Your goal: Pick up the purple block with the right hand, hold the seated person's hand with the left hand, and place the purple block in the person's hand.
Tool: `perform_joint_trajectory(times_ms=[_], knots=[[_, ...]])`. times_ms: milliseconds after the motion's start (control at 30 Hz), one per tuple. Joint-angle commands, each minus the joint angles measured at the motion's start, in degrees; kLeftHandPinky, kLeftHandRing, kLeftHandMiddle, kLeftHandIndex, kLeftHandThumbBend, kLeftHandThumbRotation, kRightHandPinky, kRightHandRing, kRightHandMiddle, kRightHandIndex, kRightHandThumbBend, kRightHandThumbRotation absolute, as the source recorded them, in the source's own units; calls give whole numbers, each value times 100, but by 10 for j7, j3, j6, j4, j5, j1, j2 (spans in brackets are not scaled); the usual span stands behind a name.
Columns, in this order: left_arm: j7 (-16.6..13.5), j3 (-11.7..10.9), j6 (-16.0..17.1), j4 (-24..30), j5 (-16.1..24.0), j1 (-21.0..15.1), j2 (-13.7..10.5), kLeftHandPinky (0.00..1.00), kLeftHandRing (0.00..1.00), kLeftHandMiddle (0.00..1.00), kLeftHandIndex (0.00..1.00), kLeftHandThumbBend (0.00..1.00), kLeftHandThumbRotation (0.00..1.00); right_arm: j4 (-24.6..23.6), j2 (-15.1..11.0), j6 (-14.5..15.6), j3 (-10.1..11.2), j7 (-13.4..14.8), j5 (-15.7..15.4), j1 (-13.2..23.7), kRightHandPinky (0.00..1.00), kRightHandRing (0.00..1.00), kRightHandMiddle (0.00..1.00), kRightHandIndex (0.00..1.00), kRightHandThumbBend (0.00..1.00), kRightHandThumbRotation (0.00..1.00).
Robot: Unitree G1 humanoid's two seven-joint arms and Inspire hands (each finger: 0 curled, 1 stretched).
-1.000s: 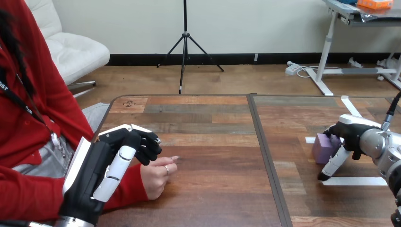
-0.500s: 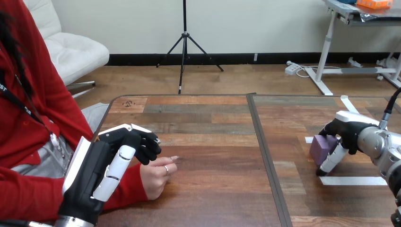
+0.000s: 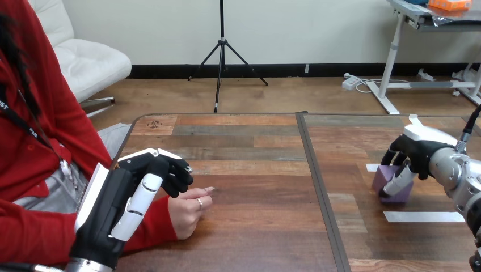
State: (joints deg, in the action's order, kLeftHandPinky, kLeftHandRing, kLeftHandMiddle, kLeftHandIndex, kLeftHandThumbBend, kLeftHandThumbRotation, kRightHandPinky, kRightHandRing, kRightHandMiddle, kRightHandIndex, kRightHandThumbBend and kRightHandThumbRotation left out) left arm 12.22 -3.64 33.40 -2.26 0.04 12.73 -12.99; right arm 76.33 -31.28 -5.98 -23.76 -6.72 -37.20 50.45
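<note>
The purple block (image 3: 387, 178) is at the table's right, sitting flat on it. My right hand (image 3: 417, 152) is shut on it: the fingers curl over its top and far side, and the thumb (image 3: 399, 182) presses its near face. At the left, the person's hand (image 3: 189, 211) rests on the table as a loose fist, its red sleeve (image 3: 156, 224) behind it. My left hand (image 3: 116, 204) hangs over the person's wrist. Its fingers (image 3: 170, 170) hang curled in the air above the person's hand and the thumb hangs on the near side.
A dark seam (image 3: 319, 187) runs front to back through the wooden table. White tape strips (image 3: 422, 216) lie on the right half near the block. Bare wood stretches between the two hands.
My right hand's thumb has swung up from the table onto the block's near face. The hand has risen a little and the block has turned a little. The left hand and the person's hand stay put.
</note>
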Motion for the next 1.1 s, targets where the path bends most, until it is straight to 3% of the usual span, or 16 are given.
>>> perform_joint_trajectory(times_ms=[0,767,1067], knots=[[-1,-8,3,13,-6,-38,-9,42,48,51,49,55,100,-9,-10,-13,6,29,6,20,58,65,66,54,67,0],[6,-10,2,12,-17,-42,-14,43,49,51,50,55,100,-8,-8,-3,7,33,10,24,48,55,58,50,70,0],[7,-11,0,13,-21,-44,-16,41,49,51,50,56,100,-7,-9,-3,6,30,10,26,50,56,58,50,73,0]])
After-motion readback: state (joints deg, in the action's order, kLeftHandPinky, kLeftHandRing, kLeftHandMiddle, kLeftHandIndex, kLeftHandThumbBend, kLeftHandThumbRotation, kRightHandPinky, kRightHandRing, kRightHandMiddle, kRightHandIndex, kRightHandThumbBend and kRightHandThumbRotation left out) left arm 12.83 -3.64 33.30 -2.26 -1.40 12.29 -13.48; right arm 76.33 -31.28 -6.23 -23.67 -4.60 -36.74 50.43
